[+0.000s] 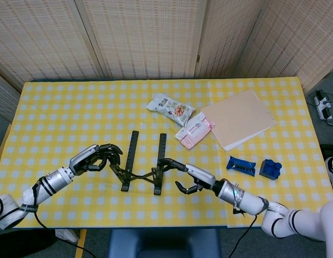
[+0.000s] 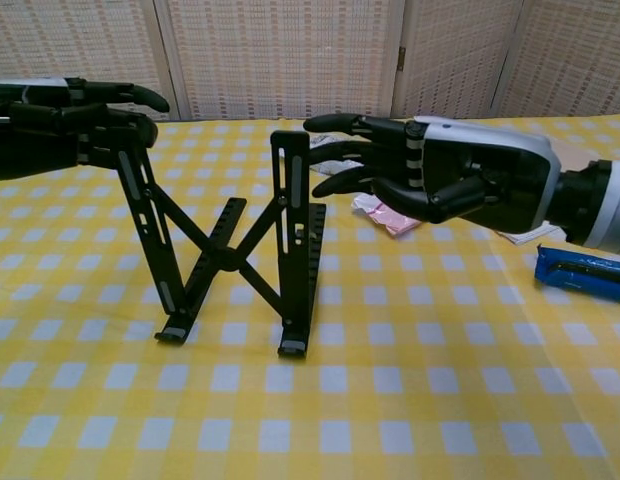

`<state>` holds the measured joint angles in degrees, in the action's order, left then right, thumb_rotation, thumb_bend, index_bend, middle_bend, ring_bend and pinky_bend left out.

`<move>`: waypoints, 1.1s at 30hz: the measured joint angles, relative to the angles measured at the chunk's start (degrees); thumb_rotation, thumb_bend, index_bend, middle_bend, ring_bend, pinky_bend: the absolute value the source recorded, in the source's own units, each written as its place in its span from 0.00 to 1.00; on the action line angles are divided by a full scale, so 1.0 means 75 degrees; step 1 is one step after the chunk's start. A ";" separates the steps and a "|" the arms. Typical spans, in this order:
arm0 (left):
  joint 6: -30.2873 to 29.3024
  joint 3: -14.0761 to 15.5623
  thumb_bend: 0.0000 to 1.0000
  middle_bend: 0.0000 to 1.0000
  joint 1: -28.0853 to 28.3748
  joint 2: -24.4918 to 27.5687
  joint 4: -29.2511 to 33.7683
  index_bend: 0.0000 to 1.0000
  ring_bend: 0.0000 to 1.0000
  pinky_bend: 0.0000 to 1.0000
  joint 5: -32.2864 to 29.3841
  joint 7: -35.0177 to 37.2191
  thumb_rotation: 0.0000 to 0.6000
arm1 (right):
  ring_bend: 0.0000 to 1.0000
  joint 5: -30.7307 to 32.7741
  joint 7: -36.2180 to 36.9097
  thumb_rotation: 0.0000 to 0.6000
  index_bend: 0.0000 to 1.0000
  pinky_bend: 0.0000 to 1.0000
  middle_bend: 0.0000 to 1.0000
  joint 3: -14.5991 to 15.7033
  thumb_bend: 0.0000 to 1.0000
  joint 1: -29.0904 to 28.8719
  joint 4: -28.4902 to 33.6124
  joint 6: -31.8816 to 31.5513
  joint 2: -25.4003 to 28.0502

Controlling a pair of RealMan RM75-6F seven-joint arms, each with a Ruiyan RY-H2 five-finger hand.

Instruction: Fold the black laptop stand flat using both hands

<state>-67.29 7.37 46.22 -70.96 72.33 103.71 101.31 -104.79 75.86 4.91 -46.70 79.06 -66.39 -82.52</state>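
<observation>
The black laptop stand (image 1: 142, 166) (image 2: 235, 255) sits near the table's front middle on its two base rails, its crossed struts raised. In the chest view its left raised arm leans to the left and its right one stands nearly upright. My left hand (image 1: 94, 157) (image 2: 65, 125) grips the top of the left arm with curled fingers. My right hand (image 1: 187, 175) (image 2: 445, 175) reaches in from the right with fingers stretched out. Their tips lie against the top of the right arm, without closing around it.
Behind the stand lie a snack bag (image 1: 170, 107), a pink packet (image 1: 195, 129) (image 2: 390, 212) and a tan folder (image 1: 239, 118). A blue packet (image 1: 240, 165) (image 2: 585, 275) and a blue block (image 1: 269, 169) sit to the right of my right hand.
</observation>
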 measured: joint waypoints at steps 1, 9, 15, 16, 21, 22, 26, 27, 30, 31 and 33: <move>-0.0084 0.0061 0.84 0.51 -0.0032 0.0045 0.0048 0.37 0.50 0.51 0.0040 -0.0050 1.00 | 0.17 -0.0018 -0.0067 1.00 0.00 0.01 0.13 0.0032 0.69 0.0012 0.0036 -0.0024 0.0017; -0.0399 0.0334 0.84 0.51 -0.0136 0.0269 0.0325 0.37 0.50 0.51 0.0209 -0.0496 1.00 | 0.17 -0.0051 -0.0607 1.00 0.00 0.01 0.13 0.0275 0.69 0.0090 0.0325 -0.0154 0.0133; -0.0411 0.0388 0.84 0.52 -0.0100 0.0279 0.0409 0.37 0.49 0.51 0.0110 -0.0606 1.00 | 0.17 0.0225 -0.0889 1.00 0.00 0.01 0.13 0.0222 0.69 0.0054 0.0335 0.0039 0.0053; -0.0404 0.0388 0.84 0.51 -0.0091 0.0275 0.0408 0.37 0.49 0.51 0.0094 -0.0605 1.00 | 0.17 0.0265 -0.0922 1.00 0.00 0.01 0.13 0.0197 0.69 0.0029 0.0321 0.0090 0.0020; -0.0378 0.0387 0.84 0.51 -0.0048 0.0257 0.0419 0.36 0.49 0.51 0.0006 -0.0599 1.00 | 0.17 0.0449 -0.0991 1.00 0.00 0.01 0.13 0.0059 0.69 -0.0143 0.0206 0.0368 -0.0215; -0.0374 0.0387 0.84 0.51 -0.0043 0.0257 0.0423 0.36 0.49 0.51 -0.0013 -0.0593 1.00 | 0.17 0.0477 -0.0991 1.00 0.00 0.01 0.13 0.0046 0.69 -0.0167 0.0173 0.0418 -0.0258; -0.0339 0.0393 0.84 0.51 -0.0008 0.0261 0.0433 0.36 0.48 0.51 -0.0071 -0.0575 1.00 | 0.17 0.0598 -0.0932 1.00 0.00 0.01 0.13 0.0021 0.69 -0.0283 -0.0033 0.0667 -0.0491; -0.0336 0.0392 0.84 0.51 -0.0005 0.0261 0.0438 0.36 0.48 0.51 -0.0083 -0.0578 1.00 | 0.17 0.0619 -0.0902 1.00 0.00 0.01 0.13 0.0022 0.69 -0.0303 -0.0083 0.0710 -0.0542; -0.0317 0.0382 0.84 0.51 0.0008 0.0254 0.0453 0.36 0.48 0.51 -0.0139 -0.0575 1.00 | 0.17 0.0695 -0.0767 1.00 0.00 0.01 0.13 0.0036 0.69 -0.0333 -0.0247 0.0802 -0.0710; -0.0307 0.0378 0.84 0.51 0.0013 0.0249 0.0453 0.36 0.48 0.51 -0.0155 -0.0573 1.00 | 0.17 0.0714 -0.0711 1.00 0.00 0.01 0.13 0.0044 0.69 -0.0337 -0.0297 0.0822 -0.0758; -0.0284 0.0365 0.84 0.51 0.0027 0.0232 0.0451 0.36 0.48 0.51 -0.0194 -0.0560 1.00 | 0.17 0.0772 -0.0574 1.00 0.00 0.01 0.13 0.0066 0.69 -0.0332 -0.0421 0.0863 -0.0892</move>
<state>-69.43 10.11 46.42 -69.22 75.72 102.25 97.11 -99.00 71.55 5.41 -49.20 75.90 -59.92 -89.21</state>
